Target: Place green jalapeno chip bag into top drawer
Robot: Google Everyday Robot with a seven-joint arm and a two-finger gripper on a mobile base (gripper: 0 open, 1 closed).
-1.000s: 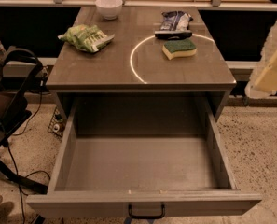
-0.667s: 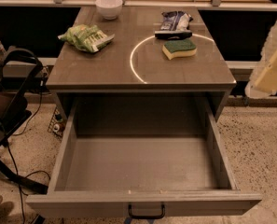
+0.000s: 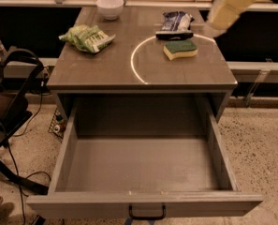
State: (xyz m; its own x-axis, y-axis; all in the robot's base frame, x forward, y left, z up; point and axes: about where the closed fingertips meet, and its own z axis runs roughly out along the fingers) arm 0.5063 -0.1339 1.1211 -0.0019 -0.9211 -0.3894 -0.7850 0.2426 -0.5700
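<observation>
The drawer [image 3: 143,203] stands pulled fully out under the counter [image 3: 106,71]. Its box is bare, so it looks ready to take the bag and nothing needs opening first. The chip bag [image 3: 88,38] lies crumpled on the counter, well apart from the gripper [image 3: 208,30], across the whole top toward the view's left. Nothing touches it, so I judge the pick has not begun.

The gripper is at the low end of the cream arm [image 3: 232,3], which slants in from the upper right corner. It hovers over the back right part of the counter, just beside the blue bag [image 3: 176,21], with the sponge [image 3: 180,49] near it on the drawer side. The gripper is a smear, and I cannot tell whether it is spread or closed. It appears to carry nothing. The bowl [image 3: 110,7] sits beyond the chip bag, but nearer to the gripper. A white arc [image 3: 135,62] curves between the chip bag and the sponge.

A second ago the arm hung low at the right edge of the view, off the counter's side. Now it has swung up and inward over the counter's rear corner, probably on its way across to the chip bag. The bag, bowl, sponge and blue bag lie in the same arrangement, and the drawer is as far out as it was.
</observation>
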